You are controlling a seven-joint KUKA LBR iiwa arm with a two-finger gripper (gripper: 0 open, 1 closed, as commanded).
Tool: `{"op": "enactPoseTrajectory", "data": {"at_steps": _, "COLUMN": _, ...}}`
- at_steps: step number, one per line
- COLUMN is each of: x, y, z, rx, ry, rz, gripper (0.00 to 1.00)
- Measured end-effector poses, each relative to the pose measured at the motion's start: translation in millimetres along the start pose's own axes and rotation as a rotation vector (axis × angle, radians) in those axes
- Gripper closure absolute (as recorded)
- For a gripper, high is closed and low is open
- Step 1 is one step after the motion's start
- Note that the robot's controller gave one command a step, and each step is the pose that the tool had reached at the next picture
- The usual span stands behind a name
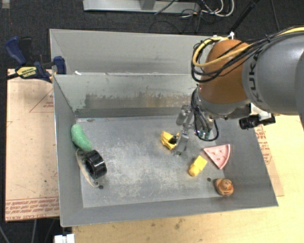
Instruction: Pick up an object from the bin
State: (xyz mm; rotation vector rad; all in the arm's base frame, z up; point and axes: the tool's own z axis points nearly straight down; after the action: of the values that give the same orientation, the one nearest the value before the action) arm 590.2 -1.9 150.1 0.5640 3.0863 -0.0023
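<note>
Grey metal bin (pixel 131 184), holding a handful of loose things spread thin over its floor.

Nearest the front wall, on the view's right: a small brown round thing (pixel 224 187) is lying by itself.

A little farther back: a yellow block (pixel 197 166) is lying tilted. A pink wedge (pixel 218 155) with dark specks is lying flat just to the block's right. Cannot tell whether the two are touching.

Same depth, on the view's left: a black ring (pixel 96 164) is sitting on a pale oval piece (pixel 82 162). A green lump (pixel 81 136) is lying just behind them, at the foot of the left wall.

Middle of the bin, farther back: the hand (pixel 180 147) is hanging low over the floor, with the arm reaching in from the right and its orange cover and cables above. A small yellow piece (pixel 167 140) with dark marks is lying right against the hand on the view's left. Cannot tell how wide the hand is standing, nor whether it is gripping the yellow piece.
</note>
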Motion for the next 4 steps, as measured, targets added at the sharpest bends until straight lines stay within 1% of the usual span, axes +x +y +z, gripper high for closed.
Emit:
{"op": "enactPoseTrajectory", "data": {"at_steps": 1, "x": 2.2, "y": 10, "z": 50, "rx": -0.005, "ry": -0.003, "rz": 0.05, "gripper": 0.0}}
{"op": "enactPoseTrajectory", "data": {"at_steps": 2, "x": -24.2, "y": -41, "z": 80, "rx": -0.002, "ry": 0.001, "rz": 0.135, "gripper": 1.0}}
{"op": "enactPoseTrajectory", "data": {"at_steps": 3, "x": -24.3, "y": -41, "z": 80, "rx": -0.002, "ry": 0.001, "rz": 0.135, "gripper": 1.0}}
{"op": "enactPoseTrajectory", "data": {"at_steps": 4, "x": -52.0, "y": -32, "z": 80, "rx": -0.002, "ry": 0.002, "rz": 0.118, "gripper": 1.0}}
